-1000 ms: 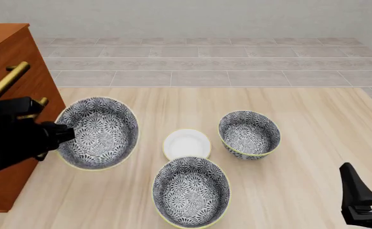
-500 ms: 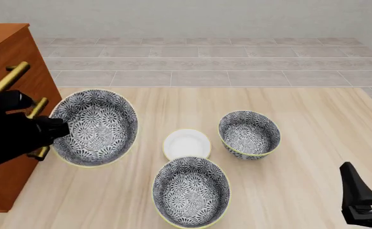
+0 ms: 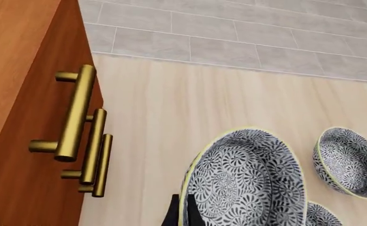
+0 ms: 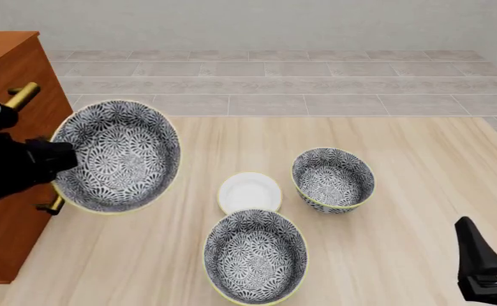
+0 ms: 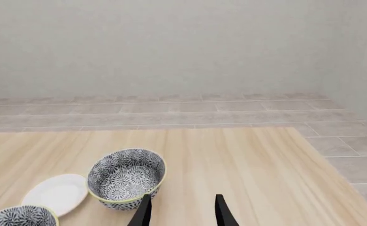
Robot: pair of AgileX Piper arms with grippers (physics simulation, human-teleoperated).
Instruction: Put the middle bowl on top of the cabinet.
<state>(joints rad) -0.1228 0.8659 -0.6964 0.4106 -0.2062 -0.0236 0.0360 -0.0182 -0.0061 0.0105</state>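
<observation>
In the left wrist view, our left tool (image 3: 182, 213) grips the rim of the middle bowl (image 3: 243, 181), a dark finger on either side of the wall; the bowl hangs tilted above the worktop (image 3: 170, 117), just beside the cabinet (image 3: 20, 94), whose brass handles (image 3: 76, 115) stand between the two. The cabinet's top runs off that view on the side away from the bowl. In the front view, the left tool (image 4: 61, 159) holds the middle bowl (image 4: 116, 156) in the air in front of the cabinet (image 4: 10, 76), its mouth turned toward us; the cabinet's top (image 4: 1, 41) lies up and to the left of the bowl, so we judge the coming move must go higher and leftward, and the left arm is plainly the nearer one. A white plate (image 4: 249, 192) and two other bowls (image 4: 332, 178) sit on the worktop. In the right wrist view, the right tool (image 5: 180, 212) hangs with its fingers apart, holding nothing, well away from the cabinet.
</observation>
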